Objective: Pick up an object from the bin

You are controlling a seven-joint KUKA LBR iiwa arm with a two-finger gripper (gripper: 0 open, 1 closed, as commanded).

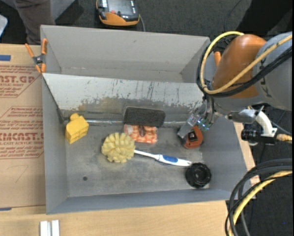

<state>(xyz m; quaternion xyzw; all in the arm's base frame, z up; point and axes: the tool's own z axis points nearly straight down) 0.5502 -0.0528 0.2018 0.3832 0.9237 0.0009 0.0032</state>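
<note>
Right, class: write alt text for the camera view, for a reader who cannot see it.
A robot gripper hangs over a small orange-and-black object at the right of a grey bin; a black disc, yellow brush and yellow block lie elsewhere.

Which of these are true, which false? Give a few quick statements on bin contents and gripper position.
1. The gripper is at the right end of the bin, close by a small orange-and-black thing. True.
2. The yellow block lies at the right end. False: it lies at the left end.
3. The yellow-headed brush has a white-and-blue handle. True.
4. The black round cap rests on the dark pad. False: they lie apart, the pad by the back wall.
</note>
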